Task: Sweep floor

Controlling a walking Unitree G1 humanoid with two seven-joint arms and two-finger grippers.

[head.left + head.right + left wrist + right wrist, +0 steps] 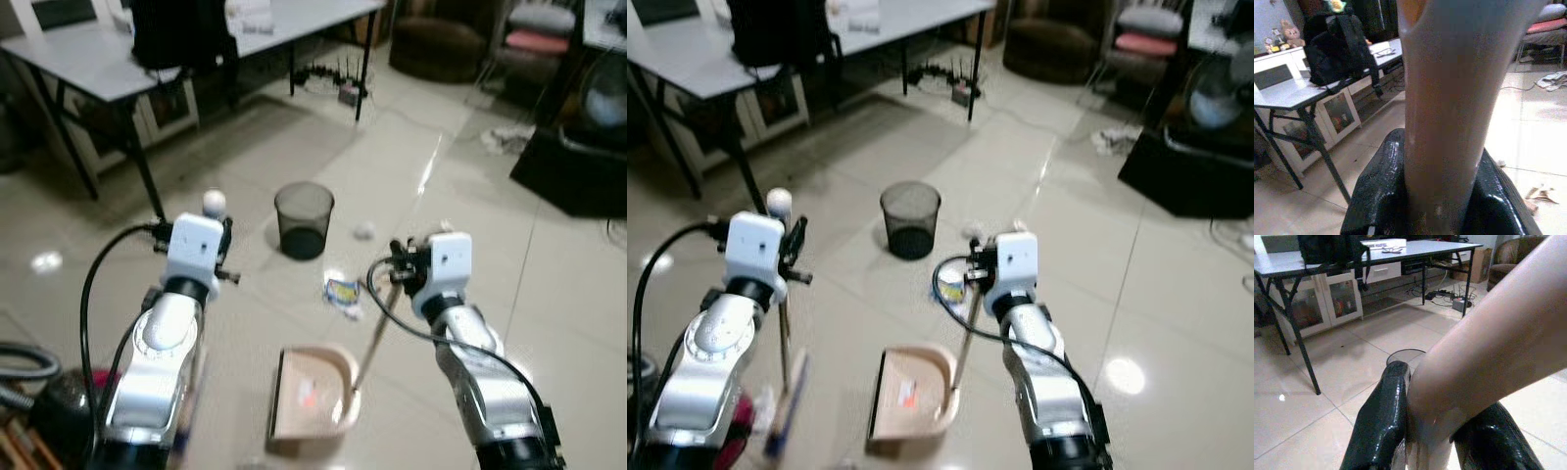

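This is a lived-in home room with a glossy tiled floor (549, 294). A grey tabletop (118, 69) carries a black backpack (171, 34). Beyond it stand a brown armchair (436, 44) and a white cabinet (1327, 298).

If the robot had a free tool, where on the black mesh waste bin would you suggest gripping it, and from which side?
I would grip the black mesh waste bin at its open top rim, coming down from above. It stands upright on the pale tiled floor, and its thin wall would probably fit between two fingers, one inside and one outside.
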